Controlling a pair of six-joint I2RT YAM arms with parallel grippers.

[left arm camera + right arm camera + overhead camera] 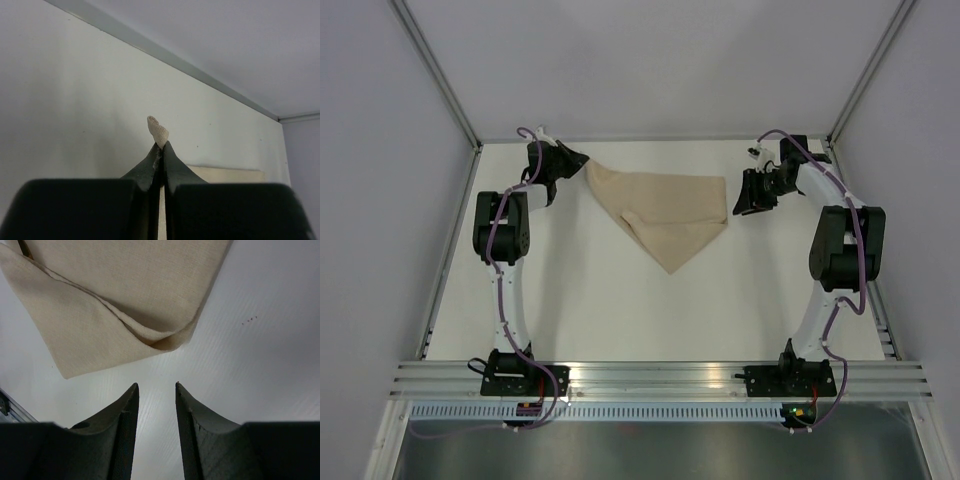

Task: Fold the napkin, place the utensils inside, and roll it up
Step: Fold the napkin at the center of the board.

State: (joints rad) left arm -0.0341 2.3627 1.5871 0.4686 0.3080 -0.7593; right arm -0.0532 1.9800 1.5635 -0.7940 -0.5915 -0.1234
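1. Toward the far edge, the napkin (665, 215) is seen lying on the table (620, 320) in a loose, uneven triangle, with one layer lapped over another. Its pointed end is directed toward the near edge, between the two grippers.
2. The right gripper (155, 386) is held with its fingers spread and nothing between them. The napkin's doubled right corner lies just ahead of the fingertips and is not touched.
3. Farthest back, the left gripper (161, 150) is pressed together on the napkin's far left corner, and a small tip of cloth is shown above the fingertips.
4. The fold is judged to be begun but not squared; a tidy fold is not yet made.
5. The knife is not seen in any view, so placing it inside and rolling the cloth are judged to be left undone.
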